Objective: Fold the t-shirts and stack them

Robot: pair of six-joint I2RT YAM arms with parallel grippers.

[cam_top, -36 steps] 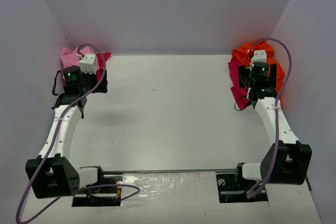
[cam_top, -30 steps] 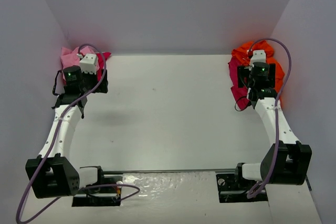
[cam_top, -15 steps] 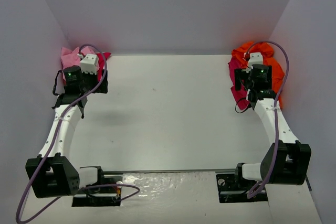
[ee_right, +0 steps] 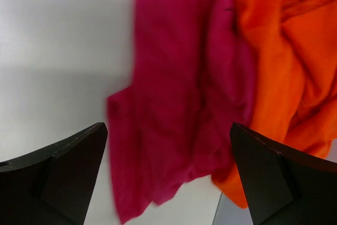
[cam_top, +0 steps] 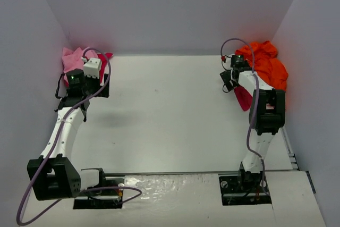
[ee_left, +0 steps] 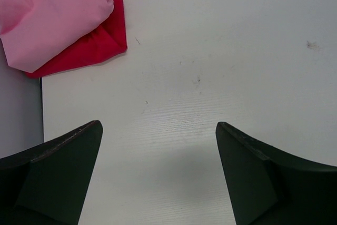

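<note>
A folded light pink t-shirt lies on a crimson one in the far left corner. In the left wrist view the pink shirt and the crimson shirt are at the top left. My left gripper is open and empty over bare table just beside this stack. A crumpled orange t-shirt and a magenta t-shirt lie in the far right corner. My right gripper is open above the magenta shirt's left part, holding nothing.
The white table is boxed in by grey walls at the left, back and right, close to both piles. Purple cables loop off both arms. The right arm's elbow stands raised beside the orange pile.
The right arm has swung: its wrist moved left off the top of the orange pile to the pile's left edge and the elbow rose. The left arm barely moved.
</note>
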